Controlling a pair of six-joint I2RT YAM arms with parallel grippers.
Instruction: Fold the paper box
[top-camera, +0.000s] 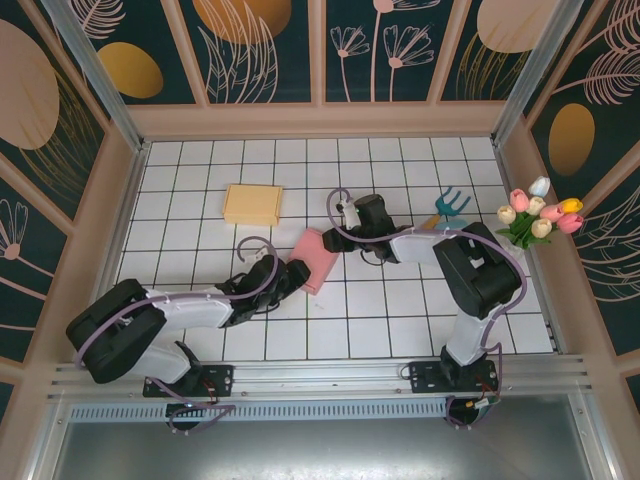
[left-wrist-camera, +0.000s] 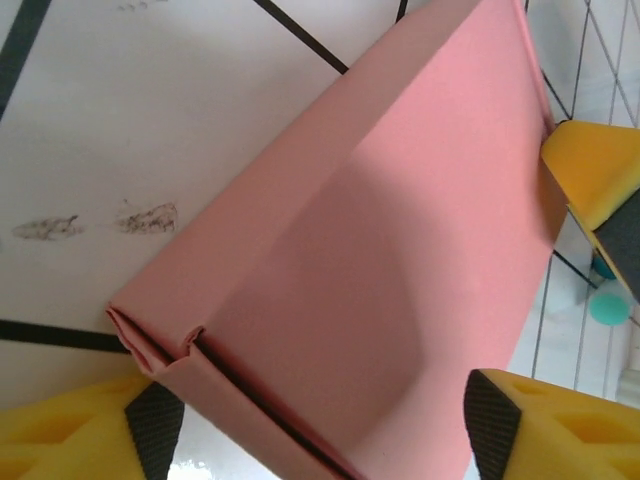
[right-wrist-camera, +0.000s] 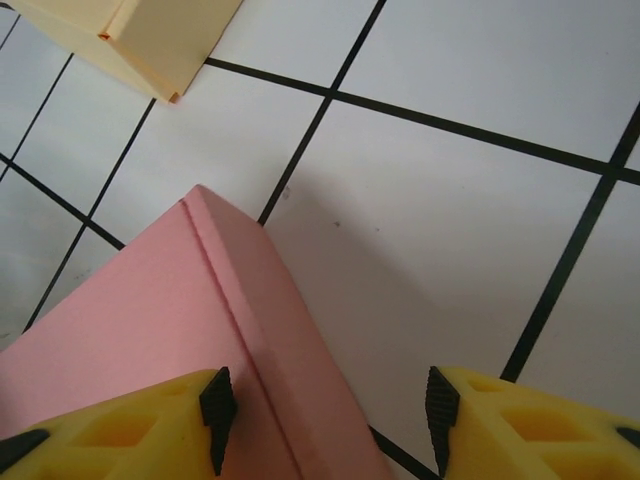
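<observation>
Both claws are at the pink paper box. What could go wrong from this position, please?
1. The left claw has a finger on each side of the pink paper box, close to a loose corner flap. Closing there may crush the flap instead of tucking it in.
2. The right claw has one finger over the box's edge and the other over the bare table. A push from there may slide or tip the box.

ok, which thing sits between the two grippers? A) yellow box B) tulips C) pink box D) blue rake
C: the pink box lies between the left gripper and the right gripper, near mid-table. The yellow box sits apart from it, farther back and to the left.
</observation>
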